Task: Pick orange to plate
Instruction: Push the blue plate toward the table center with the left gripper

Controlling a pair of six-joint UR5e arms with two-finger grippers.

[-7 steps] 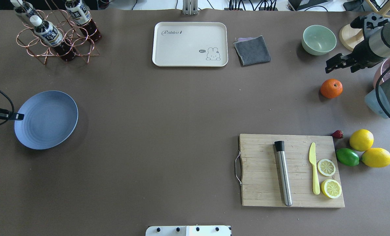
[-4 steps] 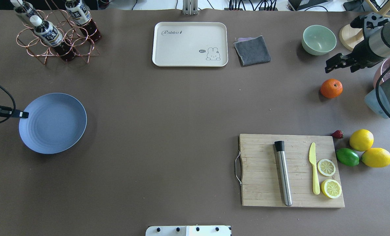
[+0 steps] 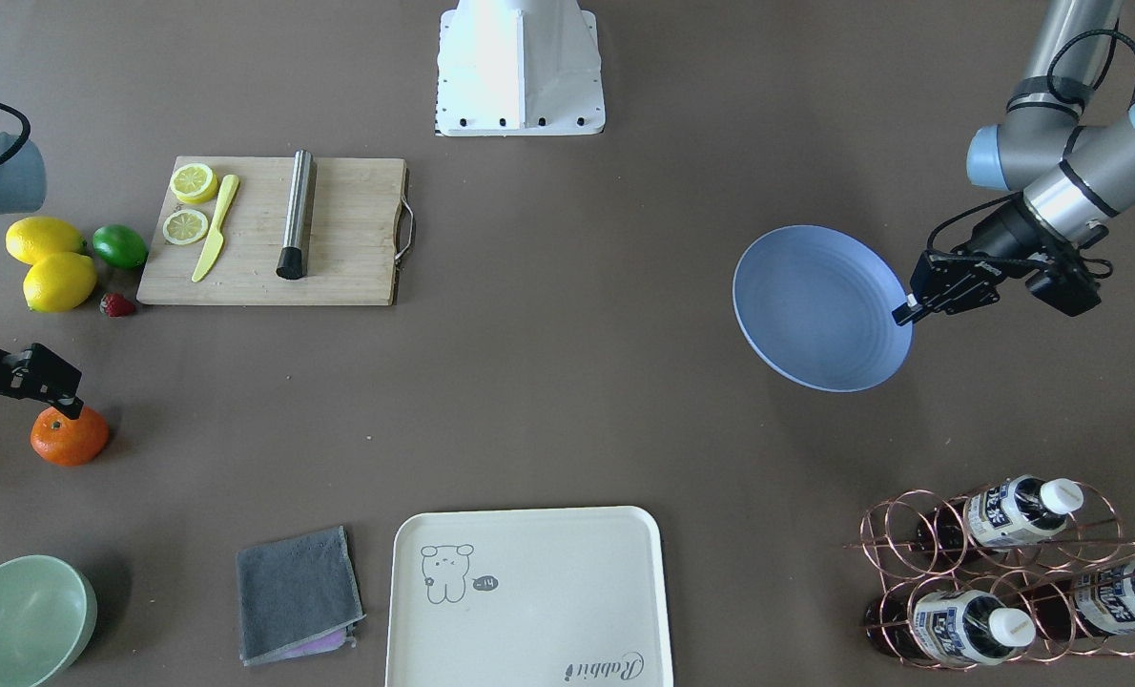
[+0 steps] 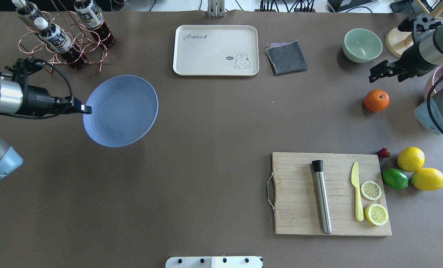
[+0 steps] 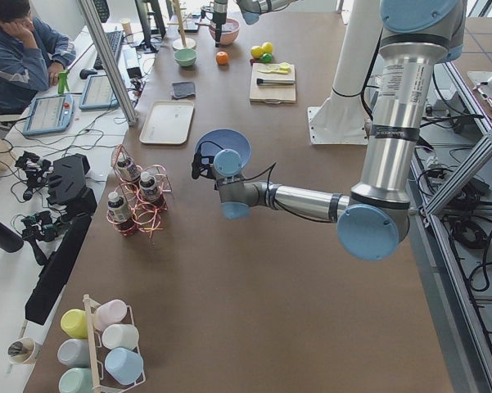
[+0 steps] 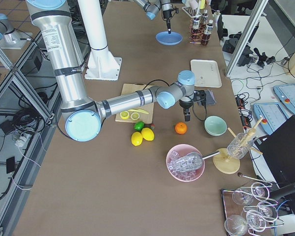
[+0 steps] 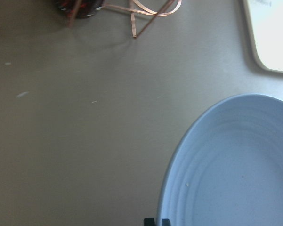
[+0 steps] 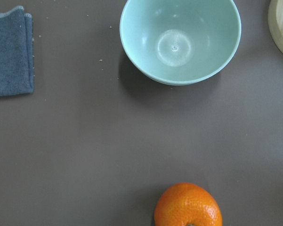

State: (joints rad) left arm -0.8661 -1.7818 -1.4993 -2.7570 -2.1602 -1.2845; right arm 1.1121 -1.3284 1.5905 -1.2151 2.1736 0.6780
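Observation:
The periwinkle-blue plate [image 4: 121,111] hangs tilted above the table's left half, casting a shadow below. My left gripper [image 4: 83,109] is shut on the plate's rim; its fingertips [image 7: 156,221] just show at the plate's [image 7: 235,165] edge in the left wrist view. From the front, the plate [image 3: 820,307] sits beside that gripper [image 3: 906,310]. The orange [image 4: 376,100] rests on the table at the far right. My right gripper [image 4: 374,76] hovers open just beyond it, holding nothing. The right wrist view has the orange [image 8: 188,207] at its bottom edge.
A pale green bowl [image 4: 362,45] and grey cloth [image 4: 286,57] lie beyond the orange. The cream tray [image 4: 216,50] is at the back middle, and a copper bottle rack [image 4: 63,37] behind the plate. Cutting board [image 4: 299,193], lemons [image 4: 410,159] and lime [image 4: 394,178] sit front right.
My left arm has carried the plate up and rightward, away from the table's left edge toward the middle. The right gripper and the orange have stayed nearly still.

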